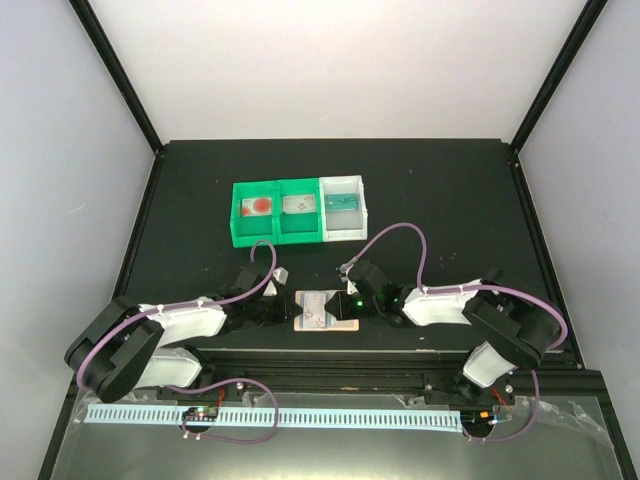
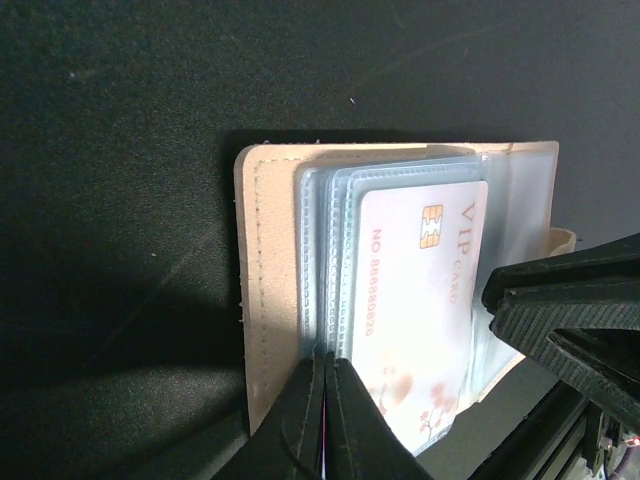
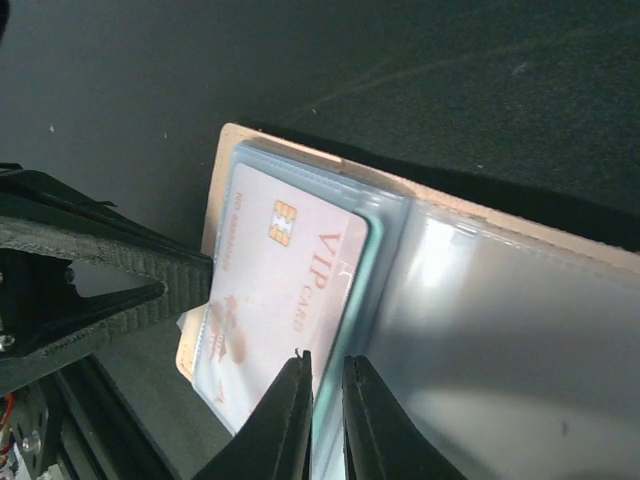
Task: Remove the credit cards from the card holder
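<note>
The card holder [image 1: 325, 310] lies open and flat on the black worktop [image 1: 450, 190], low in the middle of the overhead view, right between the tips of the two arms. Its tan cover frames a stack of clear plastic sleeves [image 2: 320, 200]. The top sleeve holds a pale pink card [image 2: 410, 290] with a gold chip and "VIP CARD" printed on it. In the right wrist view a thin teal edge [image 3: 362, 262] shows along that card's side. The left fingers [image 2: 325, 400] come in from the bottom of their own view, pressed tight together, their tips on the near edge of the sleeves; whether anything thin is nipped between them I cannot tell. The right fingers [image 3: 303, 385] rise from the bottom of their view nearly closed, with only a narrow slit between them. The edge of the sleeve that holds the card runs into that slit, but I cannot tell whether they truly grip it. Higher in the overhead view, apart from the holder, sits a tray [image 1: 236, 215] of three compartments, two green and one white. It has a red item [image 1: 259, 207] in the left one, a light card [image 1: 299, 204] in the middle and a teal card [image 1: 343, 200] in the white one at the right.
</note>
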`<action>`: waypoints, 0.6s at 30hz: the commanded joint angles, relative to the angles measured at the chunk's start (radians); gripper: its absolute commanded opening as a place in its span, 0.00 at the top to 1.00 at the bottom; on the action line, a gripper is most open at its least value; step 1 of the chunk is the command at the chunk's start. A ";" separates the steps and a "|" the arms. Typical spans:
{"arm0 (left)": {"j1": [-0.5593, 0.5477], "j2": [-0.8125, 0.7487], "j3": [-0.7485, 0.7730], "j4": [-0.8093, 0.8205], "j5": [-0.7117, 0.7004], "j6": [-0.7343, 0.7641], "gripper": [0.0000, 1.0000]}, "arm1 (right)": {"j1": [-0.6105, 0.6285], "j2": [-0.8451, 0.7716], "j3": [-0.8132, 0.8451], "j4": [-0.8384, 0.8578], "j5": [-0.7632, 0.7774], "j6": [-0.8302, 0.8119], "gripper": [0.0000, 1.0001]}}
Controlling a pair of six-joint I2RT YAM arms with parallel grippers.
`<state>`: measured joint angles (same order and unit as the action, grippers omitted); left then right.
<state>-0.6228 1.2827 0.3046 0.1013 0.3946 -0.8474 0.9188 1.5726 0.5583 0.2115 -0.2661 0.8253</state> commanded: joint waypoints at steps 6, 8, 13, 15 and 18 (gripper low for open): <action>0.000 0.004 -0.010 -0.069 -0.049 0.007 0.96 | 0.001 0.034 -0.006 0.069 -0.030 0.031 0.84; 0.000 0.004 -0.010 -0.069 -0.048 0.007 0.96 | 0.002 0.048 -0.002 0.070 -0.030 0.031 0.84; 0.001 0.004 -0.010 -0.069 -0.052 0.008 0.96 | 0.001 0.063 -0.001 0.059 -0.015 0.030 0.86; 0.001 0.006 -0.010 -0.068 -0.054 0.008 0.96 | 0.002 0.060 -0.001 0.044 0.002 0.024 0.88; 0.001 0.010 -0.010 -0.069 -0.054 0.009 0.96 | 0.002 0.050 0.007 -0.001 0.032 0.005 0.91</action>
<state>-0.6228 1.2827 0.3046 0.1009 0.3931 -0.8478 0.9184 1.6207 0.5583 0.2550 -0.2848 0.8497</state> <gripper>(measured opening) 0.045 0.100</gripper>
